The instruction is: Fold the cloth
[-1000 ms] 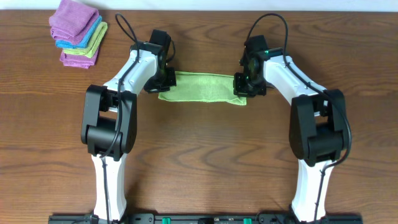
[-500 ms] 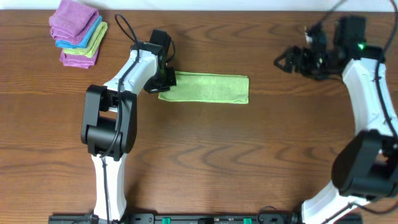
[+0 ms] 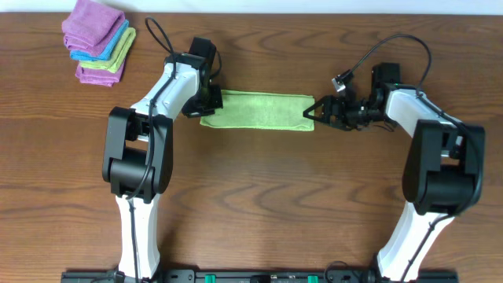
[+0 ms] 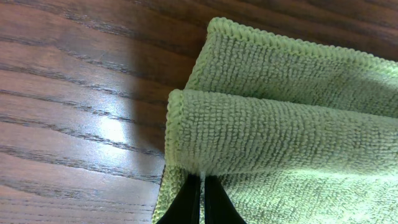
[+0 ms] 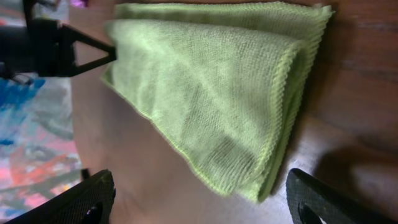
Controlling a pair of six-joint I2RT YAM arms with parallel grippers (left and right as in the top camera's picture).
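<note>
Here's the light lime-green terry cloth (image 3: 259, 110), lying as a long, narrow folded strip on the far middle of the dark brown wooden table (image 3: 251, 196), one arm at each end. The left gripper (image 4: 198, 200) is clenched tight on the left end, its tips meeting right under the rolled fold. It looks like a thin pinch of one layer.

Over on the right, the right gripper (image 3: 313, 113) has its jaws spread wide at the strip's right end. The wrist view shows the layered corner lying between the two fingers (image 5: 93, 198), and nothing is gripped there.

This fabric is soft, light and floppy, with a grippy pile. It should sag and drag rather than slide, and the layers may peel apart. My call: bite the right end deep enough to catch all the layers at the stitched edge, then carry it over towards the left.
</note>
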